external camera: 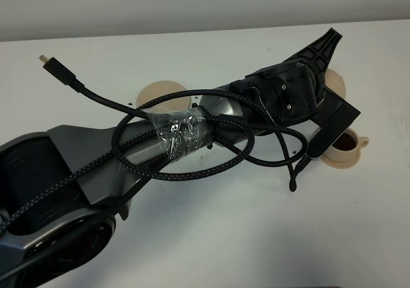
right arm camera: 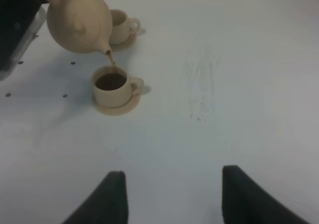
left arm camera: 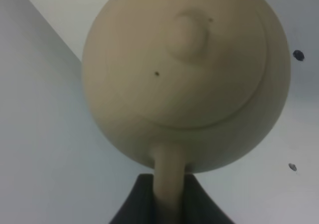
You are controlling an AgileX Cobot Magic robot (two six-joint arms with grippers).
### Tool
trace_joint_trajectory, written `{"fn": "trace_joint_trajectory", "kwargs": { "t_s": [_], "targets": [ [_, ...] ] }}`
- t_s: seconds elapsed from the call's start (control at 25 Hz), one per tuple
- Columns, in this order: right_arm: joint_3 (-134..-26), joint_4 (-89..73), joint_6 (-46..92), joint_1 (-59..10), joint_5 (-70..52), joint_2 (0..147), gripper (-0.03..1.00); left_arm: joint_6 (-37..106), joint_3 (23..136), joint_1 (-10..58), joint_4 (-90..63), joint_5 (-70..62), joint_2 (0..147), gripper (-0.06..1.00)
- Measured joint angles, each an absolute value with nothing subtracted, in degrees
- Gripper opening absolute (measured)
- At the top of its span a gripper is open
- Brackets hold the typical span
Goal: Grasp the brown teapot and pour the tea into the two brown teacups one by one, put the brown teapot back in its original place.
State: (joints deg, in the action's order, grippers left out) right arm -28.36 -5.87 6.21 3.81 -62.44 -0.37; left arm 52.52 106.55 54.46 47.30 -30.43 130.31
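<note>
- Between my left jaws, shut tight, sits the loop handle of the brown teapot (left arm camera: pixel 184 84). The pot hangs off them tilted, with its spout (right arm camera: pixel 107 52) pointing down and away from the jaws.
- Just under the spout, a thin brown stream falls into the nearer teacup (right arm camera: pixel 112 88). It stands on its saucer (right arm camera: pixel 119 108) and already holds dark tea.
- Past the pot, on the side away from my right jaws, the second teacup (right arm camera: pixel 121 26) stands on its own saucer, close to the pot's body. I cannot tell whether it holds tea.
- My right jaws stand partly open, gripping nothing, low over the white surface (right arm camera: pixel 224 84) and well apart from both cups.
- Back along the left arm (external camera: pixel 83 153) from its jaws lies the wide saucer (external camera: pixel 160 89), partly hidden by the arm and its black cable (external camera: pixel 96 99).
- Near the left jaws, small dark specks dot the surface around the pot.
</note>
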Motion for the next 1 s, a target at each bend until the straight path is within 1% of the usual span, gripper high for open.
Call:
{"fn": "trace_joint_trajectory", "kwargs": {
  "t_s": [0.56,1.0],
  "targets": [
    [-28.36,-5.87,6.21,3.81,-62.44,-0.37,0.42,51.36,106.55,54.46,39.51,-35.75,130.31,0.13],
    [-28.36,-5.87,6.21,3.81,-62.44,-0.37,0.42,38.92,106.55,54.46,36.93,-37.18,126.53,0.13]
  ]
}}
